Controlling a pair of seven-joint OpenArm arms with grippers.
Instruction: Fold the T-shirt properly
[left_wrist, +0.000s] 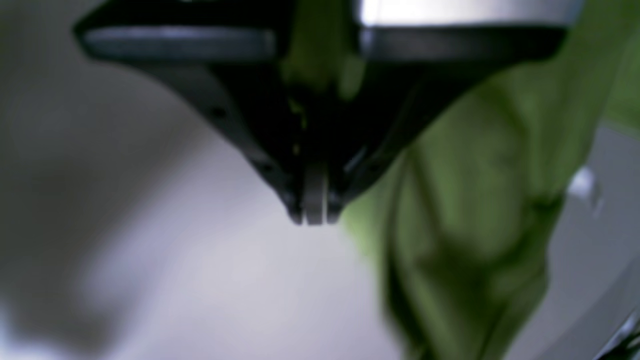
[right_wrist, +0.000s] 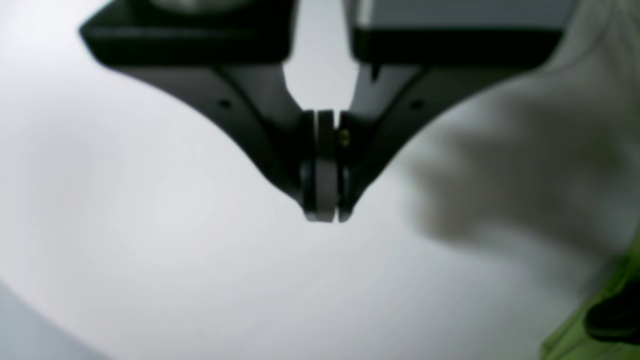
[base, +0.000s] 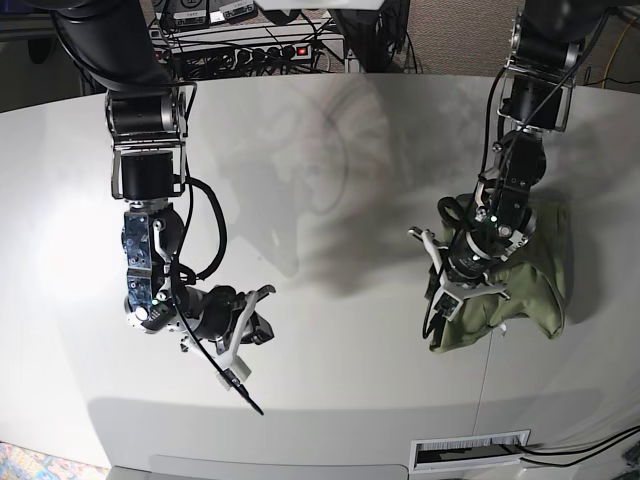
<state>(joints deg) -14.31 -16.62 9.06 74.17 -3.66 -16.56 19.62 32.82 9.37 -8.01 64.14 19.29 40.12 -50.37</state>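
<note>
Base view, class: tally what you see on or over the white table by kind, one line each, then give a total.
T-shirt, olive green, bunched up: 1
Robot grippers, left gripper and right gripper: 2
White table: 1
Total: 4

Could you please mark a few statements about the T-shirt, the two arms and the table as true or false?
1. The T-shirt lies spread flat across the middle of the table. False: it is bunched near one edge, under the left arm.
2. The left tool is shut on T-shirt cloth. True.
3. The right tool holds a sleeve. False: it is shut and empty, over bare table.
4. The T-shirt is green. True.
5. Both arms reach over the T-shirt. False: only the left one does.
</note>
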